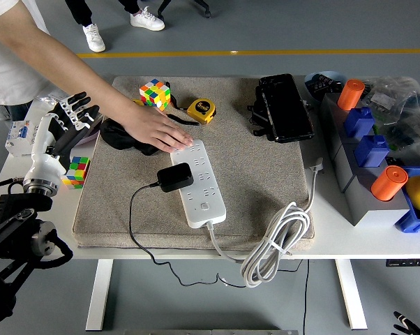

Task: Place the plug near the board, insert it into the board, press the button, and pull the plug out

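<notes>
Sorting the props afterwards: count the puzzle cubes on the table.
2. One puzzle cube at the mat's far left corner, another off the mat's left edge beside the left hand. None seem hidden.

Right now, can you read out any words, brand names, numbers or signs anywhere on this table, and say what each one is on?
No text can be read.
Tape measure: dark round label, print too small.
Power strip: no legible marking by its sockets or button.
Black adapter: plain top.
White breaker box at the left edge: markings blurred.
Black case: no visible lettering.
</notes>
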You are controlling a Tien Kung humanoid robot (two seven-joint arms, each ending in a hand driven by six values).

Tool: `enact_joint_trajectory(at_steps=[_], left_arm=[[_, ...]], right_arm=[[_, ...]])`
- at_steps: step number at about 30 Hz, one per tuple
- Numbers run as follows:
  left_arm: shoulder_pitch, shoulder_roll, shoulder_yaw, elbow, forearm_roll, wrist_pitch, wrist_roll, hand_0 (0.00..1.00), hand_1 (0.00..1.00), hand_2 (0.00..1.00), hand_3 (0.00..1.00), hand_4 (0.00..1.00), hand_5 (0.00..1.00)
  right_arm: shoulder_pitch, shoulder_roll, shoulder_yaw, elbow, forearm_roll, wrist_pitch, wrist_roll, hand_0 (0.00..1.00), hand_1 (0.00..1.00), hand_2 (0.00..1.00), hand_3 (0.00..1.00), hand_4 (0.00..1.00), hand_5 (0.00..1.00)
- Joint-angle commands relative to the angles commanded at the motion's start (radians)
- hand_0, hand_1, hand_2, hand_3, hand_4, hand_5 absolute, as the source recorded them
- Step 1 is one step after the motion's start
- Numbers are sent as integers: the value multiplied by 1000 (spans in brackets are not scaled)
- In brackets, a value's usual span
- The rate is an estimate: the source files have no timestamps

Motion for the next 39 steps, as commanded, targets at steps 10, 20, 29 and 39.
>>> enact_joint_trajectory(at_steps=[10, 20, 29, 39], left_arm=[[9, -9, -40, 2, -13, -3, -6, 637, 676, 714, 685, 885, 331], [19, -19, -66, 8, 7, -14, 23, 626, 661, 689, 671, 884, 336], [20, -27, -77, 8, 5, -16, 28, 608, 649, 676, 663, 883, 340], [32, -26, -69, 5, -12, -25, 38, 605, 606, 672, 662, 883, 342]], right_arm=[[2, 1, 7, 7, -12, -7, 0, 641, 686, 688, 587, 862, 510], [-11, 6, 7, -3, -1, -7, -4, 638, 686, 688, 585, 859, 513], [-19, 12, 13, -5, 5, -5, -4, 639, 686, 688, 582, 853, 518], [-23, 9, 17, -4, 8, -4, -5, 638, 686, 688, 582, 853, 519]])
